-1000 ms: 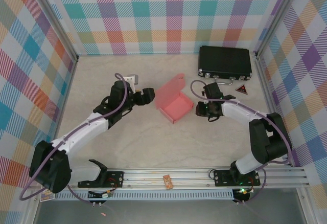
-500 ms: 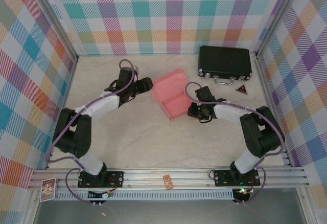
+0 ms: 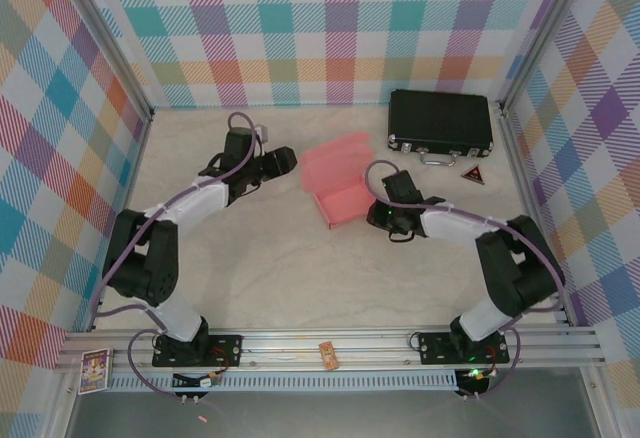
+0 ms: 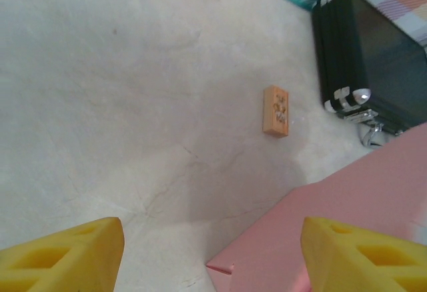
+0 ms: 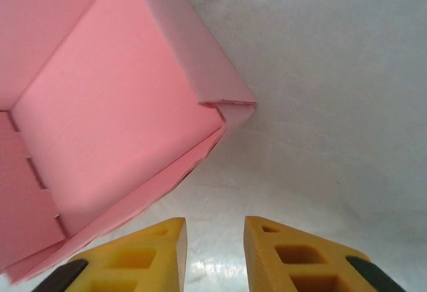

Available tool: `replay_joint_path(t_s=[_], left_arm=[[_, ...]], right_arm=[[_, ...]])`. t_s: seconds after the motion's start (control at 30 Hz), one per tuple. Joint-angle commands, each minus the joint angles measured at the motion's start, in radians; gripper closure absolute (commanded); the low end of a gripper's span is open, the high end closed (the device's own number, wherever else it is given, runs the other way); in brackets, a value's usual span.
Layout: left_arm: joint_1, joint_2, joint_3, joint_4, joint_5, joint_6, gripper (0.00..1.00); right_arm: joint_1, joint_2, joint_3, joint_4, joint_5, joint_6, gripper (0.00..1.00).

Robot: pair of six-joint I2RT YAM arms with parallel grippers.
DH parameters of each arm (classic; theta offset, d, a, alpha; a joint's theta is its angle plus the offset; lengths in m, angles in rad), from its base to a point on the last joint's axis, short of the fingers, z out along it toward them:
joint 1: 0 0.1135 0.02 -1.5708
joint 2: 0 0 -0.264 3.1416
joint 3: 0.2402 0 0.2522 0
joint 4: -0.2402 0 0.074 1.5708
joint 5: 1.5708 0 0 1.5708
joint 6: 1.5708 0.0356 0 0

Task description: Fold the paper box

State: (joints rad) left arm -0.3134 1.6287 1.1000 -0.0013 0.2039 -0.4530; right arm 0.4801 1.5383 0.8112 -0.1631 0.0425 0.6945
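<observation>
Jaws of the left gripper [image 4: 213,259] are held wide apart, and nothing is clasped between them. In the left wrist view a corner of the pink thin-cardboard paper box [image 4: 347,235] is seen at the lower right of the frame, lying beneath the gripper. Jaws of the right gripper [image 5: 213,255] are set narrowly apart. Bare surface is seen through the gap and nothing is held. In the right wrist view the box's folded corner is seen in the upper left, just above the fingers and apart from them.

In the top view the paper box is placed near the middle of the pale marbled surface [image 3: 300,268], as an open tray with its lid flap raised toward the top of the frame. The left gripper is found just left of the lid, the right gripper just right of the tray.

A black rectangular hard case [image 3: 440,123] with a handle is laid at the upper right. A small tan wooden block [image 4: 275,110] is seen near it in the left wrist view, and a small red triangular object [image 3: 472,175] is set just below the case.
</observation>
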Motion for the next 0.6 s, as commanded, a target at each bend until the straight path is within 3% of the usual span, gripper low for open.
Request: replay_joint_path(t_s=[0.0,0.07,0.17,0.33,0.57], left_arm=[[-0.004,-0.109,-0.03,-0.046,-0.103,0.048,0.3],[-0.004,-0.143,-0.052,-0.054,-0.113,0.061,0.3],[-0.011,-0.166,-0.072,-0.065,-0.051,0.074,0.3],[-0.074,-0.188,-0.149,0.004,0.01,0.131,0.25],[-0.12,-0.151,-0.169,0.035,-0.03,0.215,0.11]], right_arm=[[0.003,-0.102,-0.001,-0.078,0.108,-0.048,0.68],[-0.01,-0.137,0.009,-0.116,0.142,-0.089,0.66],[-0.064,-0.153,0.033,-0.085,0.072,-0.21,0.61],[-0.194,-0.05,0.153,0.018,-0.198,-0.502,0.53],[-0.293,0.162,0.358,0.042,-0.484,-0.839,0.46]])
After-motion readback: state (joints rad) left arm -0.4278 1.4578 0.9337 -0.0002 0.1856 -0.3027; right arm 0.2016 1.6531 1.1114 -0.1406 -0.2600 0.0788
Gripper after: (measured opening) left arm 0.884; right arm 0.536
